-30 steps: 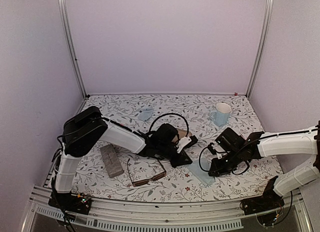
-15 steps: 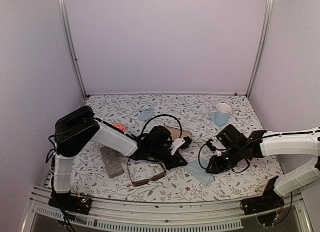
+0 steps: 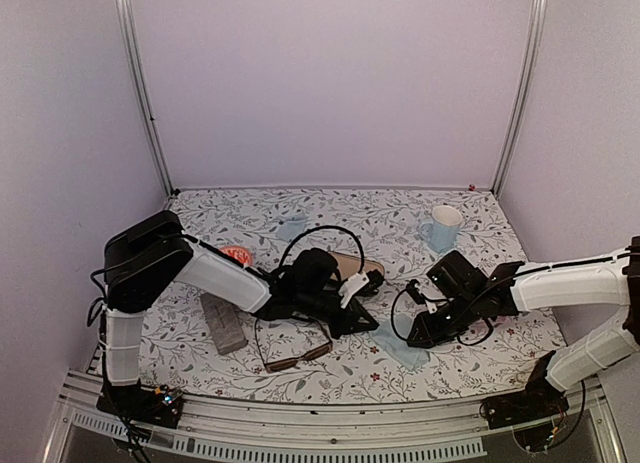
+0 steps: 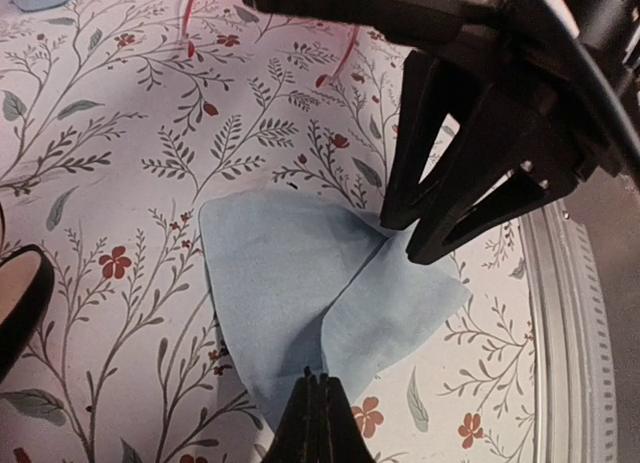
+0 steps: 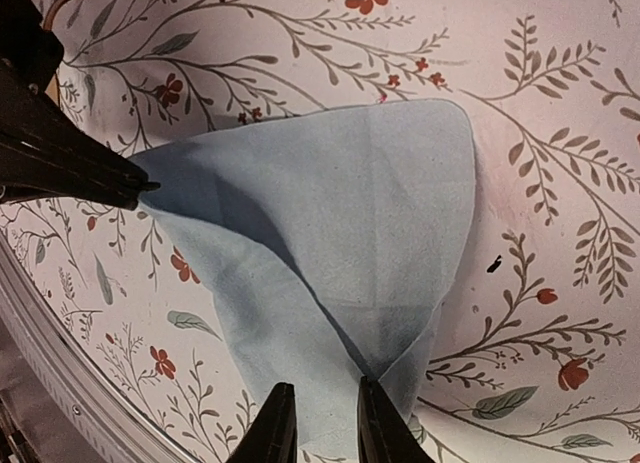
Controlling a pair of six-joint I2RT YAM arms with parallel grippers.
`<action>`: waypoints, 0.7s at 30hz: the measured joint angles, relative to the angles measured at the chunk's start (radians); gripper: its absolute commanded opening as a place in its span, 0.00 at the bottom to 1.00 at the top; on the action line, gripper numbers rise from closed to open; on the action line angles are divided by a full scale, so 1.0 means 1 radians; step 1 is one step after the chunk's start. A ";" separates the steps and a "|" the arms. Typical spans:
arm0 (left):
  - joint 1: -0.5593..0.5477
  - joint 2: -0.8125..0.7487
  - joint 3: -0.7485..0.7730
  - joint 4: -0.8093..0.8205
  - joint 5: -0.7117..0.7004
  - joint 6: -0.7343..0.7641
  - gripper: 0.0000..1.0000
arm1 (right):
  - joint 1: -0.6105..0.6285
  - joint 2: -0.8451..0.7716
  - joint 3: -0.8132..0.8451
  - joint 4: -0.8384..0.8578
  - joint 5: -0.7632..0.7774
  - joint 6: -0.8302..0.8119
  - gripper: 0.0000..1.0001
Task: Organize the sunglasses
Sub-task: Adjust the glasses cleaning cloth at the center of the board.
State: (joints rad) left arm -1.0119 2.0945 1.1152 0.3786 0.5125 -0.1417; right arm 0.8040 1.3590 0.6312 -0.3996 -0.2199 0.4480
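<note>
My left gripper (image 4: 315, 420) closed at blue cloth (image 4: 290, 283) edge, maybe pinching; right gripper (image 5: 322, 423) jaws slightly apart over corner. Brown sunglasses (image 3: 297, 360) lower centre, pink pair (image 3: 238, 254) left-centre: both loose, nothing organized yet

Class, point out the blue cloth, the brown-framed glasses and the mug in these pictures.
blue cloth (image 5: 340, 233), right wrist view, middle of the fabric.
brown-framed glasses (image 3: 297, 360), top external view, front of the frame.
mug (image 3: 440, 233), top external view, its outer wall.
</note>
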 measured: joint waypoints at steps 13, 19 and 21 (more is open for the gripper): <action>0.000 0.000 0.000 0.002 0.011 0.000 0.00 | 0.000 0.015 -0.018 0.003 0.009 0.000 0.21; 0.000 0.000 0.000 0.002 0.011 0.000 0.00 | 0.000 0.017 -0.024 0.003 0.009 0.005 0.21; 0.000 0.000 0.000 0.002 0.011 0.000 0.00 | 0.000 0.018 -0.026 0.003 0.009 0.006 0.20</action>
State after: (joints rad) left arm -1.0119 2.0945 1.1152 0.3809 0.5240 -0.1413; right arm 0.8040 1.3769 0.6048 -0.3965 -0.2108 0.4538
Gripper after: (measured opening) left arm 0.007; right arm 0.207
